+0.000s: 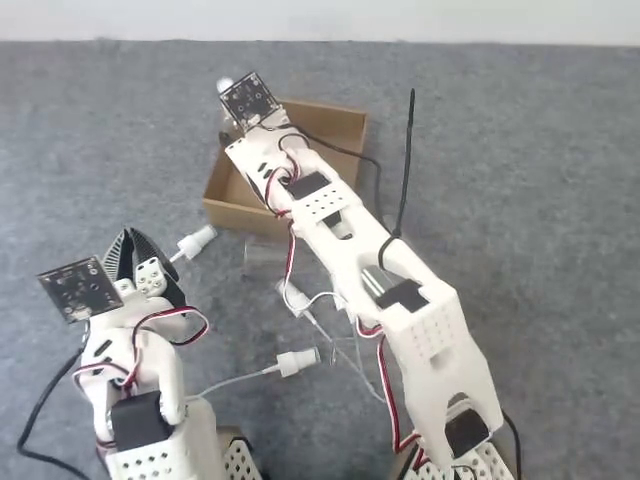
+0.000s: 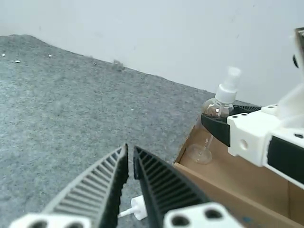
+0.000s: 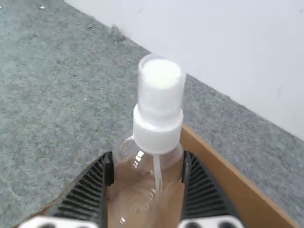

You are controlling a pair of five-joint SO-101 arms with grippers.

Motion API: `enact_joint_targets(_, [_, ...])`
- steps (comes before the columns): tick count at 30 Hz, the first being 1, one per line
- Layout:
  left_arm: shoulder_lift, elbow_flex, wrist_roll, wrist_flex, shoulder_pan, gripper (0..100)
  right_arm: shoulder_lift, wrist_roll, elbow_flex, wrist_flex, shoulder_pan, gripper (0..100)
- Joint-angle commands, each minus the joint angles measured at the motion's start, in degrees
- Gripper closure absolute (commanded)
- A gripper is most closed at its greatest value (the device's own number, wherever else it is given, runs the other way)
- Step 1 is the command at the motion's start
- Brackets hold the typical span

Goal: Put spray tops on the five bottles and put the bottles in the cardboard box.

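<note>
My right gripper (image 3: 147,166) is shut on a clear bottle (image 3: 137,190) that carries a white spray top (image 3: 159,104). It holds the bottle upright over the far left corner of the cardboard box (image 1: 335,118). The left wrist view shows the same bottle (image 2: 216,107) above the box floor (image 2: 237,175). My left gripper (image 2: 130,156) is shut with nothing in it, a little above the carpet near the box's left side (image 1: 130,240). A loose spray top (image 2: 135,209) lies just beyond its tips (image 1: 195,241).
Two more loose spray tops (image 1: 298,361) (image 1: 297,297) with long tubes lie on the grey carpet between the arms. What seems to be a clear bottle (image 1: 262,258) lies in front of the box. A black cable (image 1: 405,170) runs to the right of the box.
</note>
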Motion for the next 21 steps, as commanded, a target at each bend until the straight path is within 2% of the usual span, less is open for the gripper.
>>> enact_joint_targets(1, [-1.05,-1.01,0.53,-1.41,0.00,99,-0.04,0.62,-4.48,-0.84,-0.13,99.2])
enact_joint_targets(10, [-1.05,-1.01,0.53,-1.41,0.00,99,0.22,0.35,-6.86,-1.54,1.71,99.0])
enact_joint_targets(21, [-1.05,-1.01,0.53,-1.41,0.00,99,3.74,0.53,-6.86,-10.95,2.33,99.1])
